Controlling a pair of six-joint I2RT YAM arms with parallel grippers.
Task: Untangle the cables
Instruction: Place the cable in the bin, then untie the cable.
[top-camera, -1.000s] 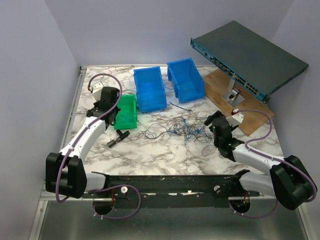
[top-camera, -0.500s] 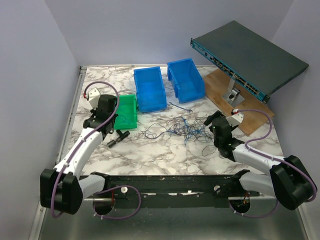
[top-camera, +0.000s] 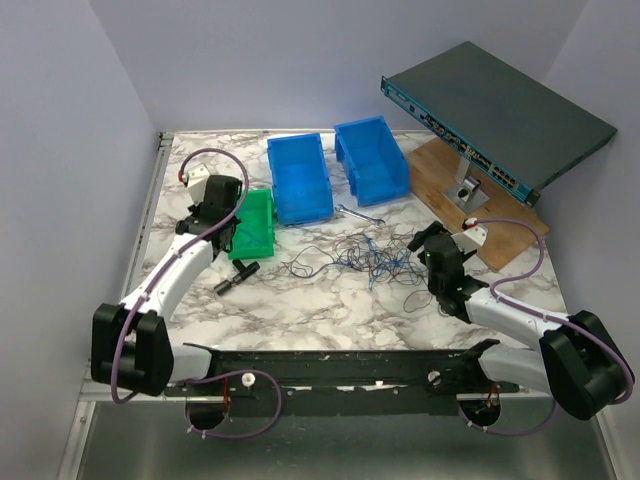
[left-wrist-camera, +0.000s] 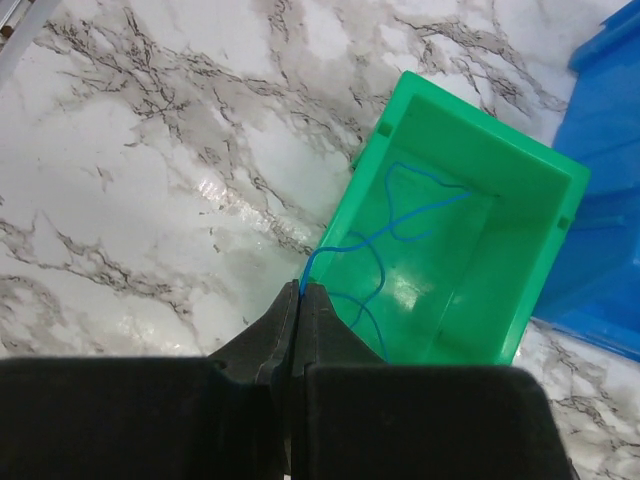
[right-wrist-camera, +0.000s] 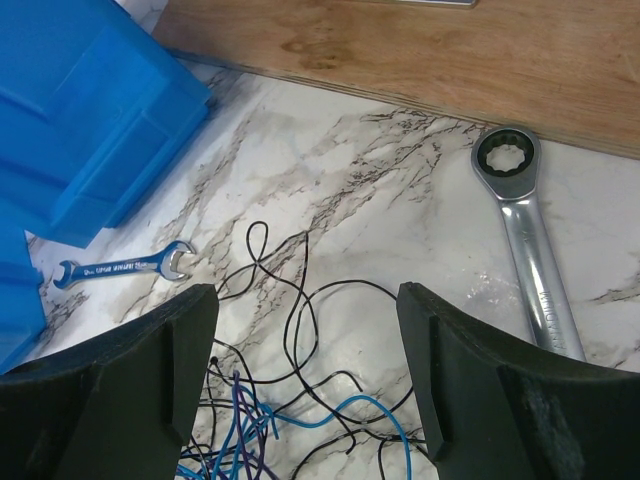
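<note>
The cables (top-camera: 362, 256) are a loose tangle of hair-thin blue and dark loops. The left gripper (left-wrist-camera: 301, 291) is clenched on one blue strand (left-wrist-camera: 400, 222) that curls into the green bin (left-wrist-camera: 535, 265). The right gripper (right-wrist-camera: 305, 305) gapes above the tangle.

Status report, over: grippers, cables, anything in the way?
Left gripper shut on blue cable over green bin. Right gripper open at edge of tangle. Ratchet wrench beside it, nothing blocking.

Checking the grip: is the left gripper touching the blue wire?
Touching. Left wrist view: the left gripper is shut on the blue wire over the green bin.
</note>
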